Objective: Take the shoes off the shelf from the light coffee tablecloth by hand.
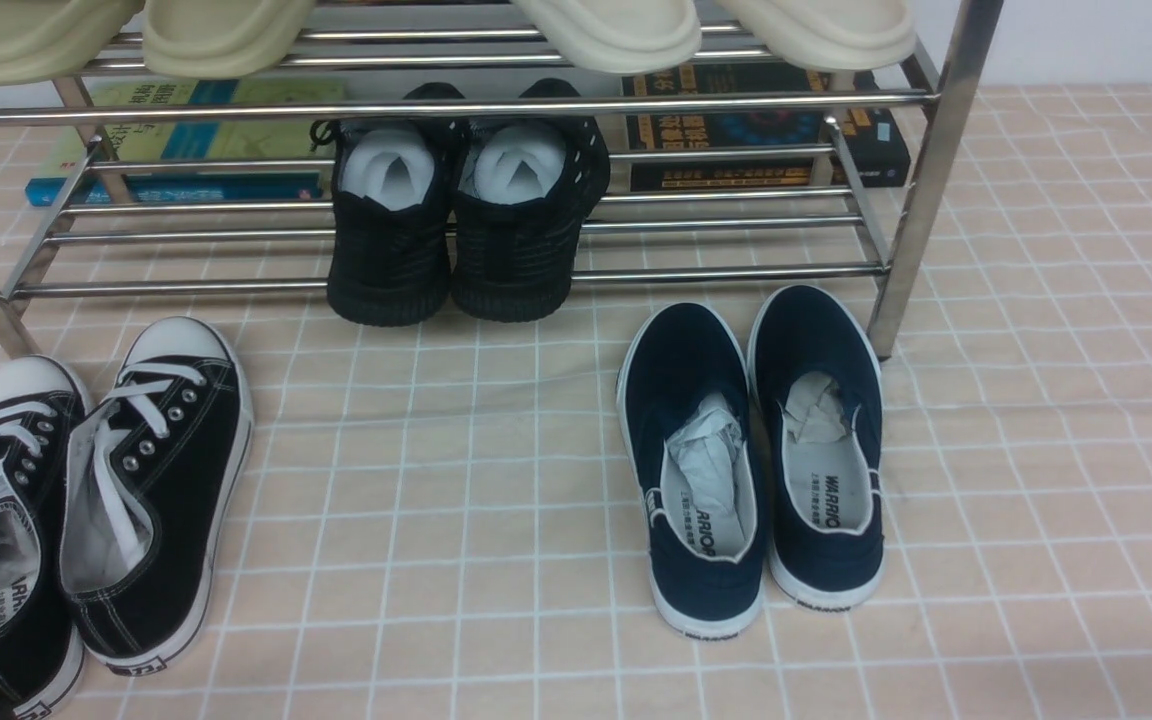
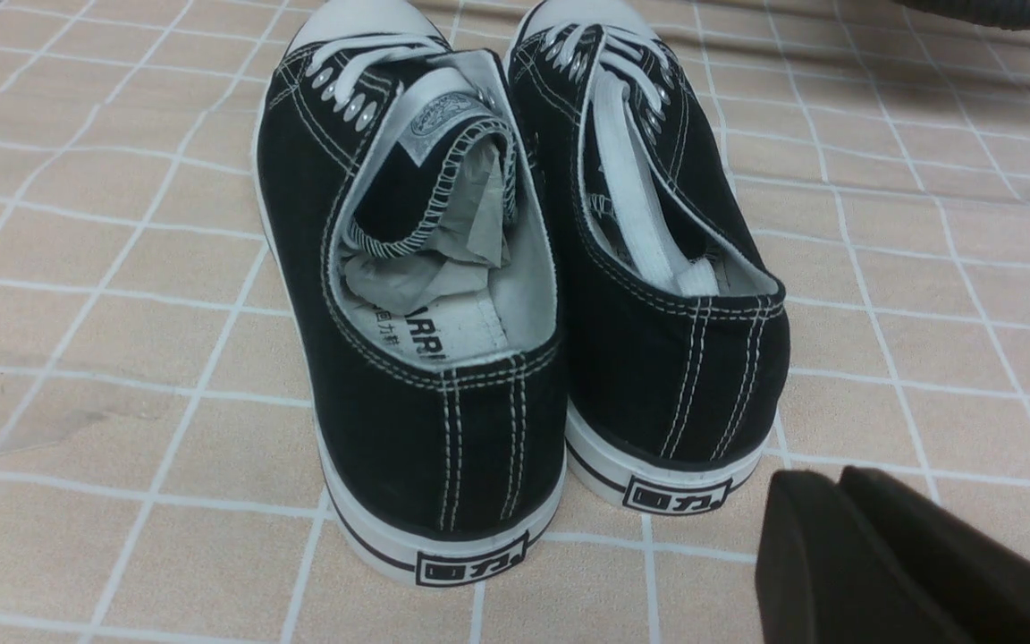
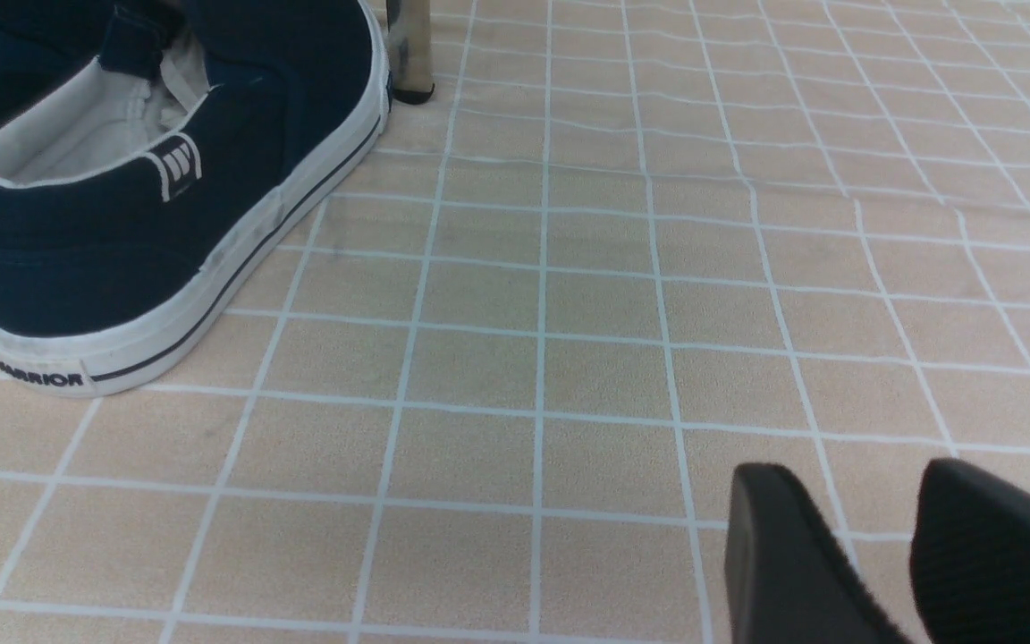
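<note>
the shoes [image 1: 86, 500] sit side by side on the tablecloth [image 1: 496, 480] at the desk's front left corner, off the shelf [image 1: 456, 100]. my left claw [image 2: 846, 528] is pinched closed just behind their heels. my right claw [image 3: 873, 537] is narrowly parted, holding nothing.

— Where are the shoes [image 1: 86, 500]?
— Near left on the tablecloth [image 1: 1036, 450], side by side, upright, white toes toward the shelf [image 1: 456, 200] (paper stuffed inside one).
— And the shelf?
— Chrome bars, standing at the far side.
</note>
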### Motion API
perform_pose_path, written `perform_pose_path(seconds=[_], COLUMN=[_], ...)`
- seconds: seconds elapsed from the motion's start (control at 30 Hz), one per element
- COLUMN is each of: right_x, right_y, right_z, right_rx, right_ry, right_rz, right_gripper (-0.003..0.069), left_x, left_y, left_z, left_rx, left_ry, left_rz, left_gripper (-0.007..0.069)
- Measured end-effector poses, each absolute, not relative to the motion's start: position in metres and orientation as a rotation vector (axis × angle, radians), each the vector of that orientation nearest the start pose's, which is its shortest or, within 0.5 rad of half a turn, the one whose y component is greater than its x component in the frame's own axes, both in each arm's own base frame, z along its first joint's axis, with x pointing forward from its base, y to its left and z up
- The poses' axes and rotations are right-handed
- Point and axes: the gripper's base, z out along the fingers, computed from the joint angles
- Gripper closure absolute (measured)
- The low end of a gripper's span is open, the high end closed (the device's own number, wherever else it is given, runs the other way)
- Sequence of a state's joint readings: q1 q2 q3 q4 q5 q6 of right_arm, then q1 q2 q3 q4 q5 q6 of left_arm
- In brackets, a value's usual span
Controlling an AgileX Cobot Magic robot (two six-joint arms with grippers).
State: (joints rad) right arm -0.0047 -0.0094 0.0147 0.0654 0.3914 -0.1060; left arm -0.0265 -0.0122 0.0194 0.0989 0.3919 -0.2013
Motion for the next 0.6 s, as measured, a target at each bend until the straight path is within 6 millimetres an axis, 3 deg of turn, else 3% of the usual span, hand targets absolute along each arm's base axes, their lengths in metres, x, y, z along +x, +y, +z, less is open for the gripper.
perform_pose_path(seconds=[0.6], right_x=[0.052], right_y=[0.002], right_z=[0.1737], right_rx=[-0.056], right_ry=[1.879], right_rz=[-0.011], right_gripper=[0.0419], left_x=[0.052], left_y=[0.0021], left_z=[0.172], left_rx=[-0.103], left_ry=[1.879], left_rz=[-0.056], left_gripper=[0.0555])
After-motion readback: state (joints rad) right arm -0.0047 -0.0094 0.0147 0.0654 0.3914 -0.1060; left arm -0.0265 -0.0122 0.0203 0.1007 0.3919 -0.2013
